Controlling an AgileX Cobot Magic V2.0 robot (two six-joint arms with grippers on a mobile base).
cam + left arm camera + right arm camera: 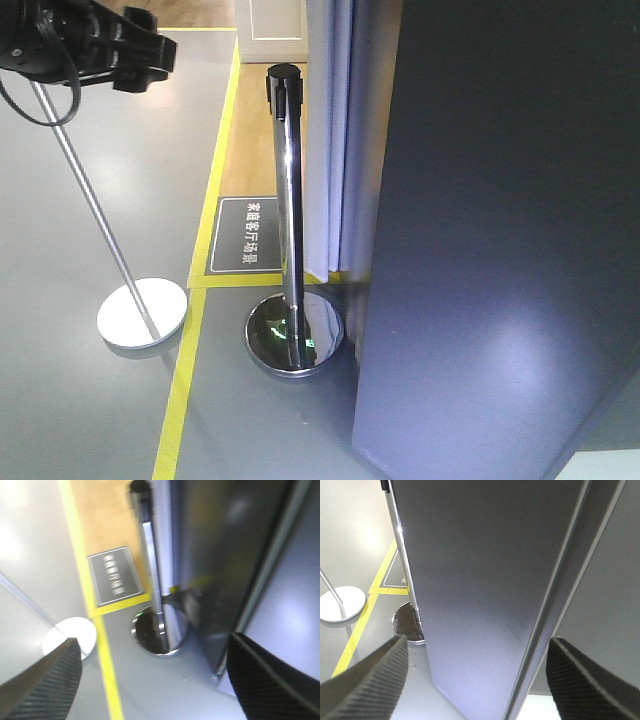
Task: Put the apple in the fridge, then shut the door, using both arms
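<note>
The main risk here is a collision. The fridge [500, 240] fills the right side of the front view as a dark grey slab, and a chrome post [290, 210] on a round mirrored base [295, 335] stands just beside its lower left corner. An arm swinging wide to push the door [485, 580] could clip that post and tip it, or drive a finger into the narrow seam that runs down the fridge's face in the right wrist view. A push placed too near that seam would likely give little leverage and might leave the door ajar.

The apple is not visible in any view. From the closed-looking grey face, it is probably already inside the fridge, though that cannot be confirmed.

The left arm [70, 45] reaches across the top left corner of the front view, well left of the fridge and above a thin slanted pole [90, 200] with a white disc foot [142, 312]. Its wrist view is blurred. The left tool [155, 680] is released, its two textured fingers [45, 685] spread wide with nothing between them, pointing at the post's base beside the fridge. The right tool [480, 680] is likewise spread and empty, its fingers [370, 680] framing the fridge's grey face close ahead. A yellow floor line [195, 330] runs left of the fridge.
</note>
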